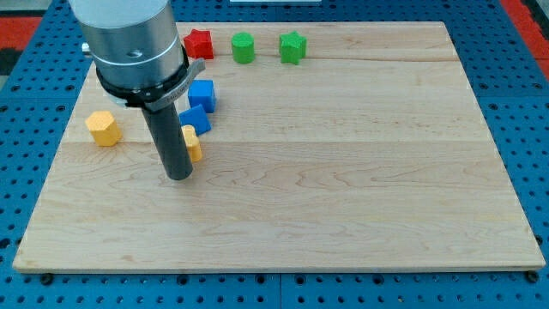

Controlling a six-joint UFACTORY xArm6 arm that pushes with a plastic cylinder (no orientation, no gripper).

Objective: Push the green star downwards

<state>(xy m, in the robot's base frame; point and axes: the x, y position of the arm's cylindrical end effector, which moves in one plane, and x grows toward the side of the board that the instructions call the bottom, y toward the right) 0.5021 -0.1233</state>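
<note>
The green star [292, 47] sits near the view's top edge of the wooden board [343, 172], right of centre-left. A green round block [244, 47] stands just to its left, and a red block [199, 43] further left. My tip [178, 176] rests on the board at the left part, far below and to the left of the green star. It stands right next to a yellow block [193, 142] that is partly hidden behind the rod.
Two blue blocks [202, 93] [194, 118] lie just above the yellow one, close to the rod. A yellow hexagon-like block [103, 128] sits near the board's left edge. The arm's grey body [133, 43] covers the top left corner.
</note>
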